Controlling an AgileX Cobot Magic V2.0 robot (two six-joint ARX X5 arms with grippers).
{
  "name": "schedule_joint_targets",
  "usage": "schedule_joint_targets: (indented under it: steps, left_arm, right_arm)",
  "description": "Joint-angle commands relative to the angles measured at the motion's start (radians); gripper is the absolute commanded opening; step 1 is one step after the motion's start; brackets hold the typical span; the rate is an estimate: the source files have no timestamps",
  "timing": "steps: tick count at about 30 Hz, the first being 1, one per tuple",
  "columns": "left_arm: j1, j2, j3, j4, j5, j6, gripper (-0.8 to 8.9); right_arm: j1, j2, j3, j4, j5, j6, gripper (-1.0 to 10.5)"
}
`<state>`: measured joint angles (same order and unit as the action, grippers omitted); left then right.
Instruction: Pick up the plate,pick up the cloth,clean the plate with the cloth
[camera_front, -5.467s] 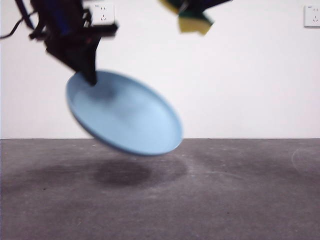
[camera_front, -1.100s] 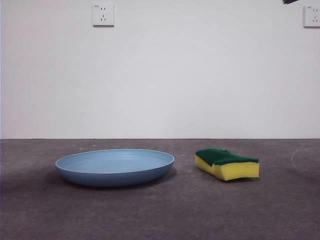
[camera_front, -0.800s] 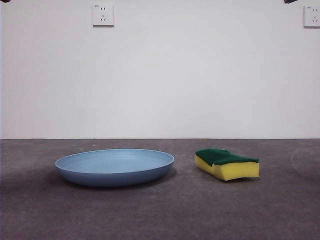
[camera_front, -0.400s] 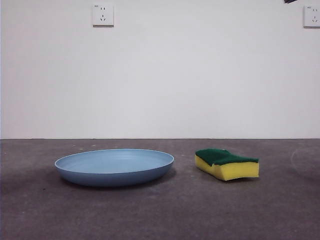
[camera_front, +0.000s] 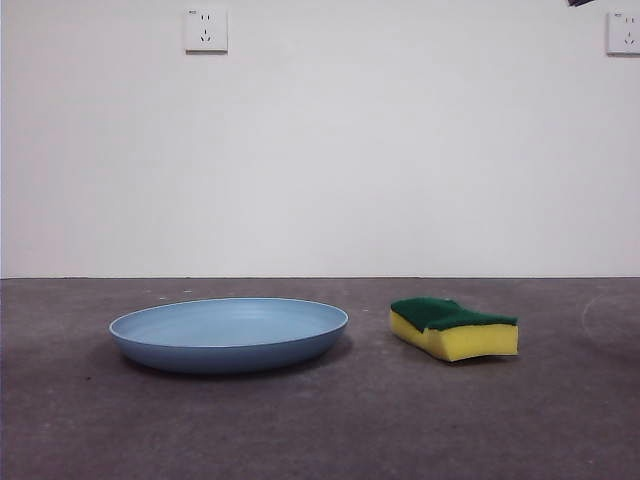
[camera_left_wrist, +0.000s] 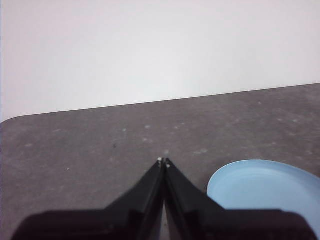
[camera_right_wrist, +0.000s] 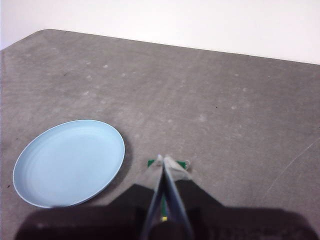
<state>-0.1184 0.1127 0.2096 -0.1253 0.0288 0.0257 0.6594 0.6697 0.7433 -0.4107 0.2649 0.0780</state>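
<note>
The light-blue plate (camera_front: 229, 333) lies flat on the grey table, left of centre in the front view. The cloth, a yellow sponge with a green top (camera_front: 455, 327), lies on the table to its right, apart from it. My left gripper (camera_left_wrist: 163, 162) is shut and empty, raised above the table with the plate (camera_left_wrist: 265, 192) beside it. My right gripper (camera_right_wrist: 164, 161) is shut and empty, high above the sponge (camera_right_wrist: 183, 164), which its jaws mostly hide; the plate (camera_right_wrist: 70, 161) lies off to one side. In the front view an arm shows only as a black tip (camera_front: 580, 3) at the top right.
A white wall stands behind the table with two sockets (camera_front: 206, 29) (camera_front: 624, 32). The table's rounded far corner shows in the left wrist view (camera_left_wrist: 20, 120).
Since 5.4 s ago the plate and the sponge have come out of the grippers and now lie on the table, and both arms have risen out of the front view. Over the last second only my left gripper moved.
</note>
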Motion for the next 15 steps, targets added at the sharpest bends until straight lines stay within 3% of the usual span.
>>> schedule_joint_targets:
  steps: [1, 8, 15]
  left_arm:
    - [0.010, -0.040, -0.085, 0.059, 0.003, -0.006, -0.03]
    - [0.014, -0.111, -0.194, 0.068, -0.001, -0.020, -0.03]
    - [0.037, -0.111, -0.198, -0.069, -0.002, -0.028, -0.03]
  right_arm:
    - [-0.002, -0.003, -0.006, 0.010, 0.002, -0.008, 0.0]
    - [-0.002, -0.003, -0.005, 0.010, 0.002, -0.008, 0.0]
    - [-0.002, -0.003, -0.006, 0.010, 0.002, -0.008, 0.0]
